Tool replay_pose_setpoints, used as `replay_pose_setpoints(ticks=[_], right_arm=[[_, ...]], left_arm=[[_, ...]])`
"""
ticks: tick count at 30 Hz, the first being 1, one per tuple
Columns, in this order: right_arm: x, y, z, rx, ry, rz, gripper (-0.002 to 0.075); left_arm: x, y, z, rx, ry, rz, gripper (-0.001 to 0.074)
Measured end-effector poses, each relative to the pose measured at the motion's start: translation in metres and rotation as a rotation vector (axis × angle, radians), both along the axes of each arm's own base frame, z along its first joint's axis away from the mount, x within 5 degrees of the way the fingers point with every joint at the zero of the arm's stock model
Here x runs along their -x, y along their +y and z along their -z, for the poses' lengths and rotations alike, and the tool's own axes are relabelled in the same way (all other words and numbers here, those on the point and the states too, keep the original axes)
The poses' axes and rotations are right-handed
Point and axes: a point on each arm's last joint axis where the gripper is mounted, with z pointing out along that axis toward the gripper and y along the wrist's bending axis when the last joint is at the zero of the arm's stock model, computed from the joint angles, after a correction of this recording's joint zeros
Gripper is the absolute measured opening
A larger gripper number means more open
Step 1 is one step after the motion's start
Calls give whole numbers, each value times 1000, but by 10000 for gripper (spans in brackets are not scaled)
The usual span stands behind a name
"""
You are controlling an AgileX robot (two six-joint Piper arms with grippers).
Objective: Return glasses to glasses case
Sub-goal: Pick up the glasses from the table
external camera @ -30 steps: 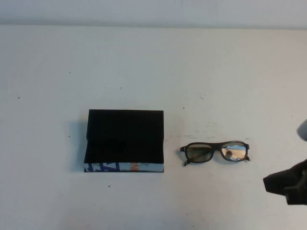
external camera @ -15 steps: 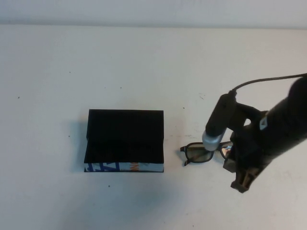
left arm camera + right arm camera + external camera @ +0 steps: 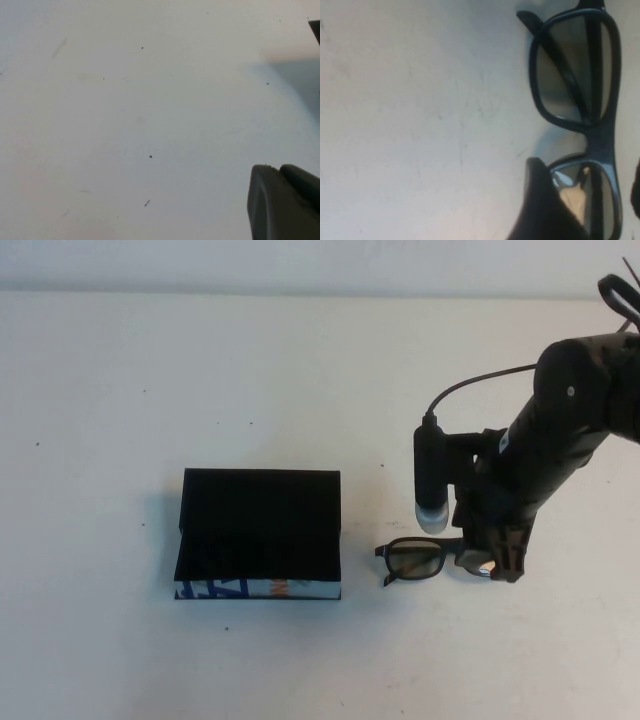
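Observation:
The black glasses [image 3: 412,560] lie flat on the white table, just right of the glasses case [image 3: 260,530]. The case is a black box with a white, blue and orange printed front edge. My right gripper [image 3: 490,565] is down over the glasses' right lens, open, with one finger on each side of that lens. In the right wrist view the glasses [image 3: 600,135] take up the right half of the frame, and the gripper [image 3: 585,185] straddles the near lens without holding it. My left gripper [image 3: 282,172] shows only in the left wrist view, over bare table, shut and empty.
The white table [image 3: 150,390] stretches around the case and glasses. The right arm's cable [image 3: 470,380] loops above the wrist. A pale wall runs along the table's far edge.
My right arm has come in from the lower right and moved up over the glasses' right lens. The glasses and case have not moved.

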Motion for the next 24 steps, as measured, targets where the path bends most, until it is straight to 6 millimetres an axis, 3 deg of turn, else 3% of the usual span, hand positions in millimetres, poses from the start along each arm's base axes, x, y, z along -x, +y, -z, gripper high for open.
replay_pose_setpoints(ticks=[11,24], right_arm=[[-29,4,18,29,31,-67,353],[-42,9,40,54,91,-94,353]], left_arm=[[0,0,0,0,0,0,-4],[0,0,0,0,0,0,-4]])
